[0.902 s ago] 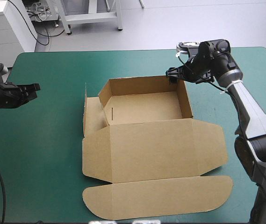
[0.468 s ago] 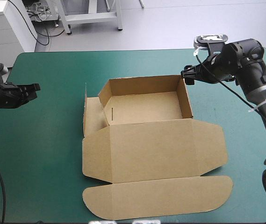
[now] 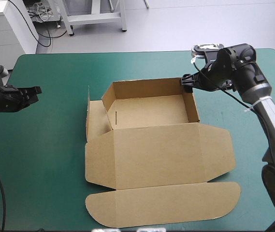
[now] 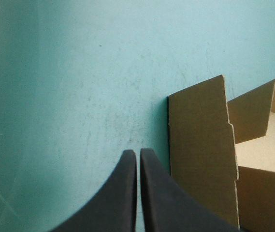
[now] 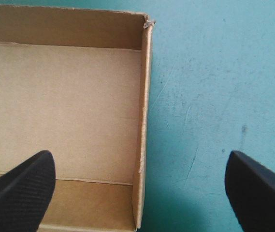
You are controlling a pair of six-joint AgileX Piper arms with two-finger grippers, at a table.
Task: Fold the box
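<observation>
Box (image 3: pixel 159 145) lies mid-table on the teal-green cover (image 3: pixel 45 145). It is matte brown board w/ crisp creases and thin cut edges. The tray (image 3: pixel 149 110) is at the box's 12 o'clock end: rectangular, open-topped, thin walls standing. The lid (image 3: pixel 176 159) lies flat toward 6 o'clock as a broad panel w/ angled corners. Beyond it, at the near table edge, is a long tuck flap (image 3: pixel 161 205) w/ rounded ends. At the tray's 9 o'clock side a side flap (image 3: pixel 88 113) stands on edge; in the L wrist view it shows a small stepped notch along one edge.

L gripper (image 3: pixel 36 90) is at approx 9 o'clock of the box, well apart, near the table's left edge. Its black fingers (image 4: pixel 127 193) are pressed together to a narrow point, nothing btw them, w/ the flap beside and ahead. The cover there looks smooth w/ faint specks.

R gripper (image 3: pixel 184 81) is at the tray's 1 o'clock corner, above the rim. Its fingers (image 5: pixel 19 186) are spread wide and hold nothing; their surface is finely ribbed. The tray's 3 o'clock wall runs btw them, and its far corner is slightly frayed. The cover beside that wall shows light scratches.
</observation>
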